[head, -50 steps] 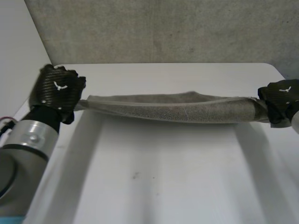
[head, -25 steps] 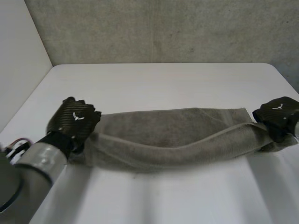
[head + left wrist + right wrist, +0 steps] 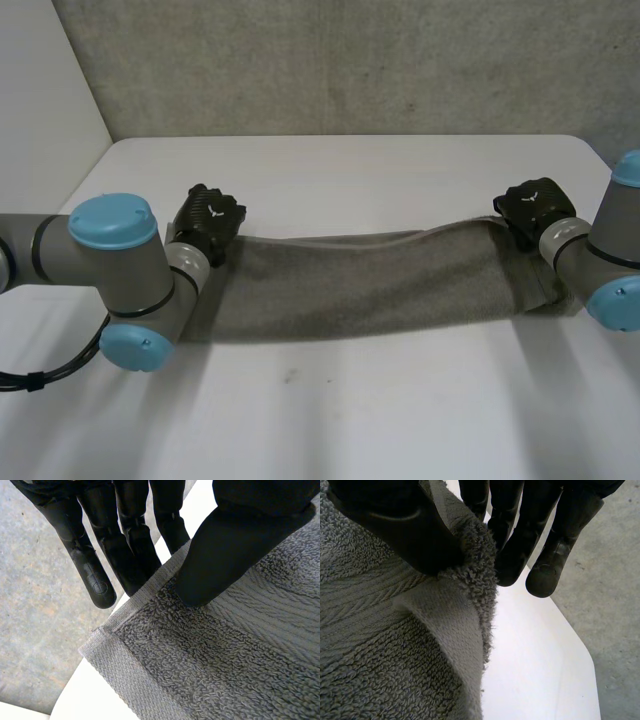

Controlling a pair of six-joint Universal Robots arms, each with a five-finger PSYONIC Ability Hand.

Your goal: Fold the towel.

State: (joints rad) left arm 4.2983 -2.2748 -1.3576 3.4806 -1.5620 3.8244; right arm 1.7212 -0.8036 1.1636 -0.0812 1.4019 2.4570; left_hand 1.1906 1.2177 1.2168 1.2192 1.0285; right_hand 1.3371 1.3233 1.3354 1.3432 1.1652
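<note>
Head view. The towel (image 3: 370, 285) lies across the middle of the table (image 3: 350, 410) as one long narrow band. A layer edge runs along its length, so I judge it doubled lengthwise. The left hand (image 3: 205, 222) sits at the band's left end, on the far corner. The right hand (image 3: 533, 208) sits at the right end, where the cloth bunches and rises off the table. Both arms lie low beside the band's ends. A grey wall (image 3: 350, 60) stands behind the table.

Left wrist view. The thumb (image 3: 225, 555) presses on top of the towel just inside the hemmed corner. The straight fingers (image 3: 130, 560) run under and past the hem. The corner is pinched between them.

Right wrist view. The thumb bears on the towel's upper side, and the edge curls up round it. The fingers reach beyond that edge on the other side, so this hand also grips the cloth. White table shows past the edge.

Progress, as a judgement: the first lengthwise fold is laid but not released. What is left is to let go of both ends, flatten the raised right end and fold the band end to end. Nothing else on the table stands in the way. The curled right edge may spoil the alignment.
</note>
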